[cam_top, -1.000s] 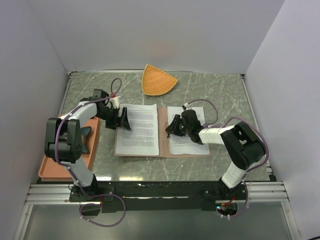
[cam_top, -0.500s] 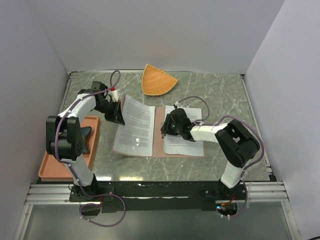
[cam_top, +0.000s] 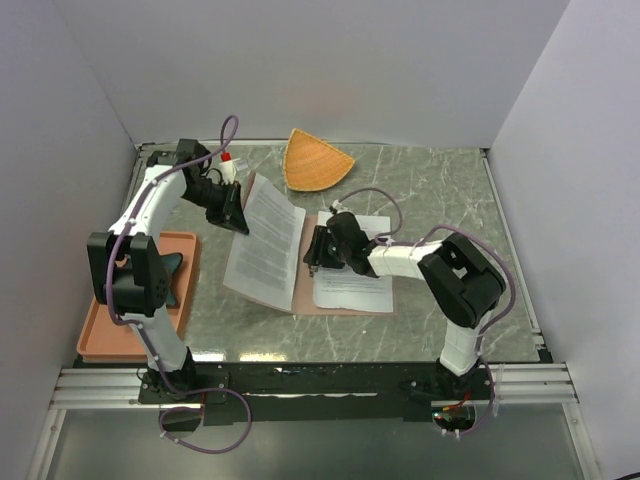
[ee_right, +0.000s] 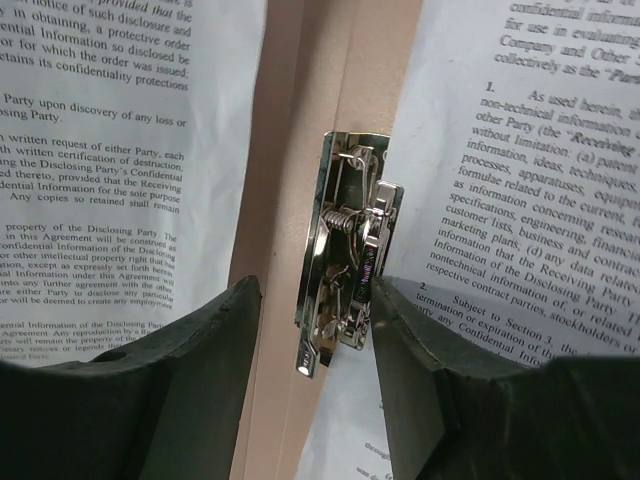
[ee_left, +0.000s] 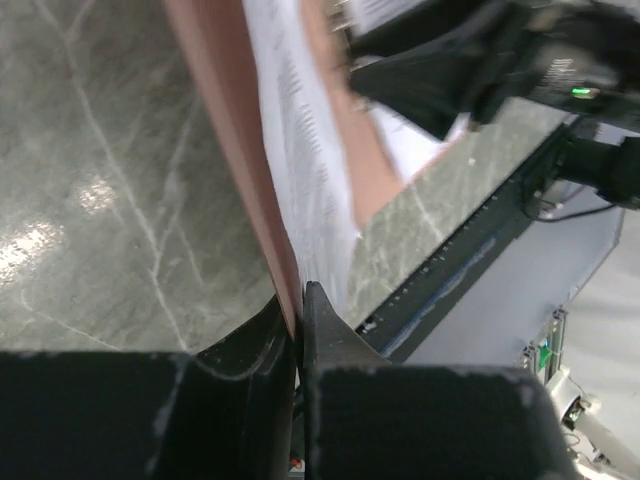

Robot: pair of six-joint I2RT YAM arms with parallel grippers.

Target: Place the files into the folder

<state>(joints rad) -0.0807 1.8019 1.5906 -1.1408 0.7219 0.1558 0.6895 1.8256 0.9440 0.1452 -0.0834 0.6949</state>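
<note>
The reddish-brown folder [cam_top: 305, 297] lies open on the marble table. One of the files [cam_top: 262, 245] rests on its left cover, another [cam_top: 352, 278] on its right half. My left gripper [cam_top: 232, 207] is shut on the left cover's outer edge [ee_left: 225, 130] and holds that cover tilted up, with the sheet [ee_left: 300, 150] leaning on its inner side. Over the spine, my right gripper [ee_right: 315, 320] is open, its jaws standing either side of the metal clip [ee_right: 345, 270]. The right fingertip sits against the clip's edge.
An orange fan-shaped dish [cam_top: 315, 160] sits at the back centre. A salmon-orange tray [cam_top: 128, 325] with a dark teal object [cam_top: 172, 272] lies at the left near edge. White walls enclose three sides, and a black rail [cam_top: 320, 380] runs along the front.
My left gripper has shut on the folder's left cover and raised it from flat to steeply tilted. My right gripper has moved left along with the spine and opened wider around the clip.
</note>
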